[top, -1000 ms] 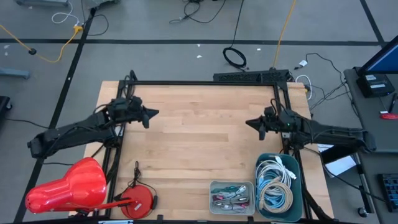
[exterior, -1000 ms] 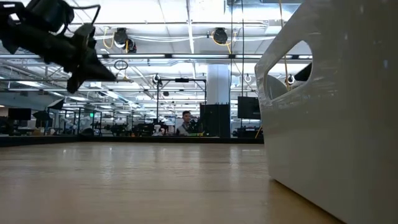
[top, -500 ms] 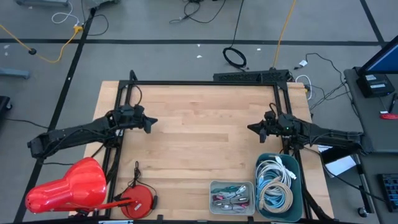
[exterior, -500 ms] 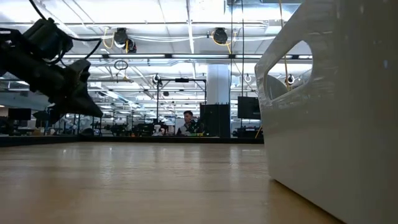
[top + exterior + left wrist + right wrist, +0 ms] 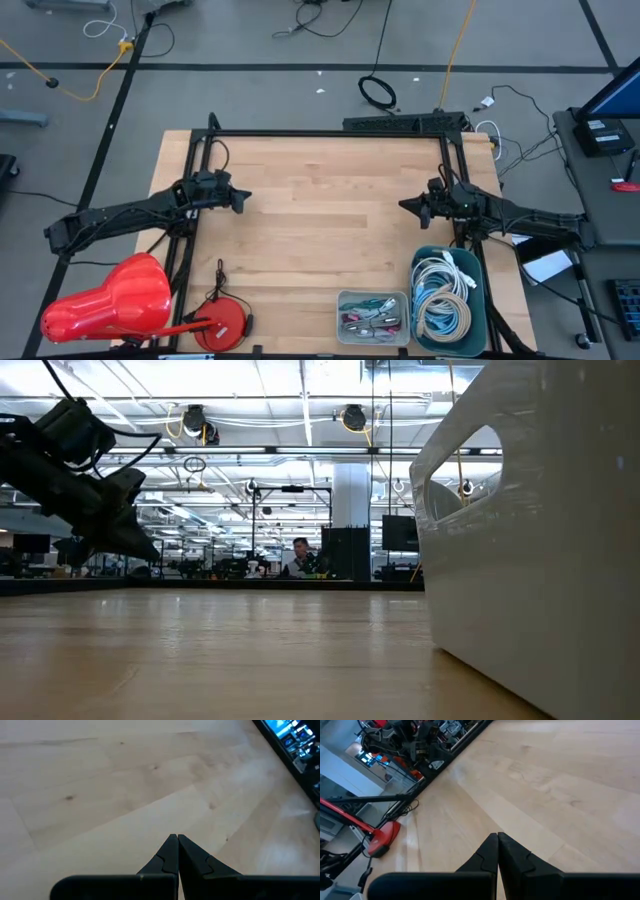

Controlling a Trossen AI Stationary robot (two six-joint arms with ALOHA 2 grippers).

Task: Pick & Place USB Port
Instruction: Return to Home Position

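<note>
My left gripper [image 5: 243, 197] [image 5: 177, 838] hovers shut over the bare wood near the table's left edge, holding nothing. It also shows in the low view as the left gripper [image 5: 140, 548], slanting down above the tabletop. My right gripper [image 5: 403, 205] [image 5: 497, 835] hovers shut near the right edge, also with nothing in it. A small clear tray [image 5: 372, 316] of small coloured parts rests on the table at the near edge. I cannot single out the USB port among them.
A teal bin [image 5: 448, 300] of coiled cables stands at the near right beside the tray. A red round base [image 5: 222, 322] and a red hood-like object [image 5: 105, 300] lie at the near left. A pale container wall [image 5: 540, 560] fills the right of the low view.
Both grippers have sunk toward the table and stayed shut. The left one came down more, drew slightly toward the near edge and rolled a little. Most of the motion fell in the first half second.
</note>
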